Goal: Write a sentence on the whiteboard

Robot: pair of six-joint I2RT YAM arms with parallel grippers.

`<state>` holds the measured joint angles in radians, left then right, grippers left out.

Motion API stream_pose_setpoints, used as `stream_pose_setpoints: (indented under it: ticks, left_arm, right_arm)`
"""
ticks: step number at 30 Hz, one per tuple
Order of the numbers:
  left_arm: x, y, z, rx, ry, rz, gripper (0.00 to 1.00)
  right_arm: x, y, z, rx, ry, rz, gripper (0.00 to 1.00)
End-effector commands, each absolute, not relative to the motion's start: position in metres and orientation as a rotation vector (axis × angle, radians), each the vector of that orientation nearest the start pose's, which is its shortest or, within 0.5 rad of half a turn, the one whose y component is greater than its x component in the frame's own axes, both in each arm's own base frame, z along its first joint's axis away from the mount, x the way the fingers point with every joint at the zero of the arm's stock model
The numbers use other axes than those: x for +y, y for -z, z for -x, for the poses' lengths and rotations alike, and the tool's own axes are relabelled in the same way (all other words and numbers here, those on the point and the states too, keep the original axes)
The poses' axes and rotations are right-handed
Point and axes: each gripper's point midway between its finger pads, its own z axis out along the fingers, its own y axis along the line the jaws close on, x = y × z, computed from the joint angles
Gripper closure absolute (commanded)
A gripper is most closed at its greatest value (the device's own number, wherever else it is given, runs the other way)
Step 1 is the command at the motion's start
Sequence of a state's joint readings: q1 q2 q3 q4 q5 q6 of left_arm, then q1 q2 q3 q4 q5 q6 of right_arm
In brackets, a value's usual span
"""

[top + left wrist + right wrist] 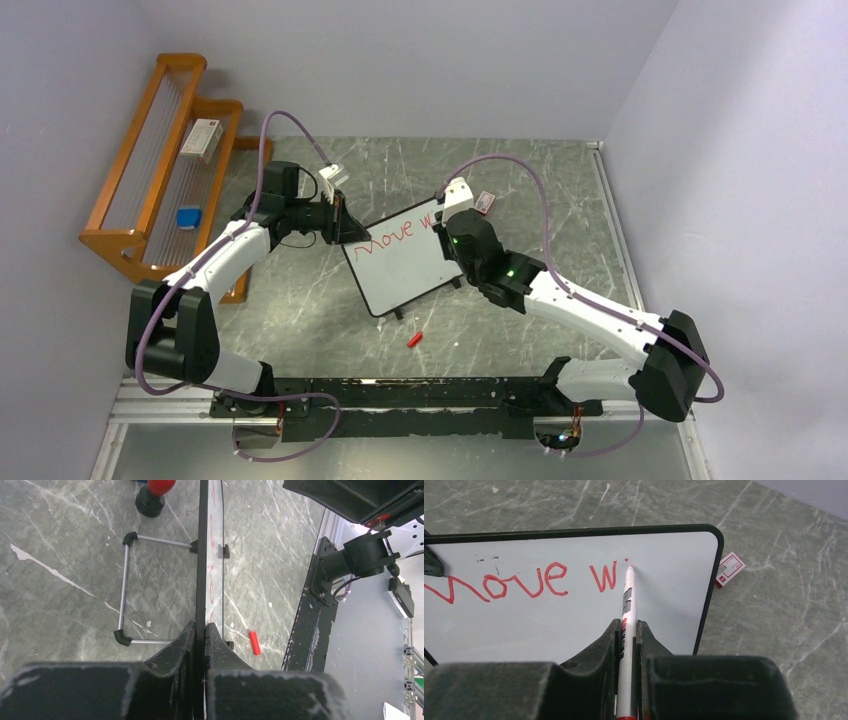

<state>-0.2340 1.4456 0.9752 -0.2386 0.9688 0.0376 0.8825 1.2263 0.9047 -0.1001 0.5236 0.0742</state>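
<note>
Grey bench (300,320) holds the whiteboard (405,268) in the middle. The left pincer (200,626) is clenched on its left edge. The right pincer (627,625) grasps a pen (629,590), tip touching the board after red "Move wi". A red cap (415,338) lies nearer.

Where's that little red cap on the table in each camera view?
Top external: the red cap lies on the table, just below the whiteboard.
Left wrist: the red cap sits low, right of centre, right of the whiteboard seen edge-on.
Right wrist: not in view.
Shared landmark: the whiteboard, in all three views.
</note>
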Motion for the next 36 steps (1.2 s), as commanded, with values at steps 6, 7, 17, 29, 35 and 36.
stream_pose_setpoints:
  ticks: [6,7,17,29,35,36]
  left_arm:
    - [-0.213,-0.13,-0.286,2.177,1.115,-0.796,0.95]
    - [-0.213,-0.131,-0.286,2.176,1.116,-0.798,0.95]
    - [-0.214,-0.131,-0.285,2.173,1.124,-0.803,0.95]
    - [-0.214,-0.131,-0.284,2.169,1.131,-0.807,0.95]
    - [-0.214,-0.131,-0.284,2.168,1.133,-0.808,0.95]
    - [-0.214,-0.132,-0.284,2.166,1.133,-0.809,0.95]
  right_arm:
    - [0.229,-0.205,-0.3,1.897,-0.125,0.423,1.0]
    - [0.23,-0.205,-0.301,1.898,-0.127,0.425,1.0]
    - [0.236,-0.21,-0.307,1.879,-0.127,0.426,1.0]
    - [0.24,-0.215,-0.312,1.863,-0.122,0.418,1.0]
    - [0.24,-0.219,-0.314,1.854,-0.117,0.411,1.0]
    - [0.24,-0.219,-0.314,1.855,-0.117,0.415,1.0]
